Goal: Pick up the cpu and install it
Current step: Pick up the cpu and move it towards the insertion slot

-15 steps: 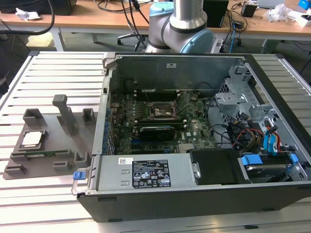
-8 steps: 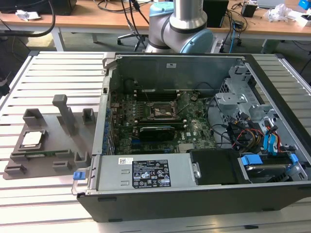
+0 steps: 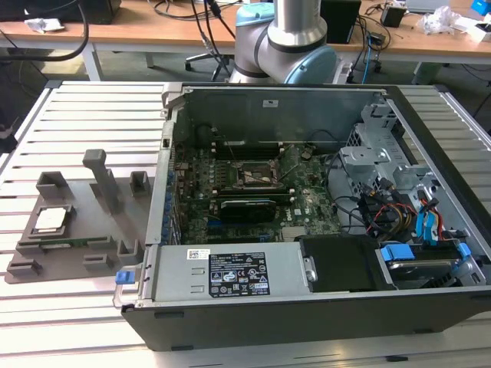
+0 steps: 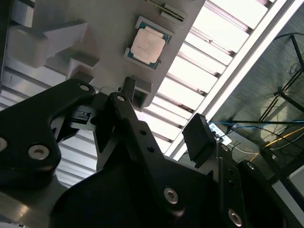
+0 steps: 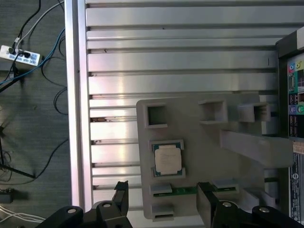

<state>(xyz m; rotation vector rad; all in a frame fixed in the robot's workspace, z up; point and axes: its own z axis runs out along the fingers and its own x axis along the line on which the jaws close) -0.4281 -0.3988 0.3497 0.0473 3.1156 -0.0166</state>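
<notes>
Slatted metal worktop (image 3: 77,115) fills the scene, with wooden desks and loose cables behind it. On it lies an open computer case (image 3: 307,322), and the robot arm (image 3: 288,38) rises just beyond the case's far wall. Inside the case a green motherboard (image 3: 307,199) lies flat. The square black metal-framed socket (image 3: 257,178) sits near its middle, and a power supply (image 3: 230,272) with a white label runs along the near side.

Beside the case, toward the exterior view's left, a grey holder plate (image 3: 92,230) rests on the slats. It carries several small box-shaped pockets and one tall upright post (image 3: 103,180). The cpu (image 5: 167,159) lies flat in a square recess of this plate, silver-grey top upward, well apart from the socket. A long narrow green memory stick (image 5: 185,191) lies in a slot just beside the recess.

In the first wrist view the black jaws stand spread apart with nothing between them. They frame the plate's edge near the memory stick, and the cpu lies just beyond their tips, untouched.
</notes>
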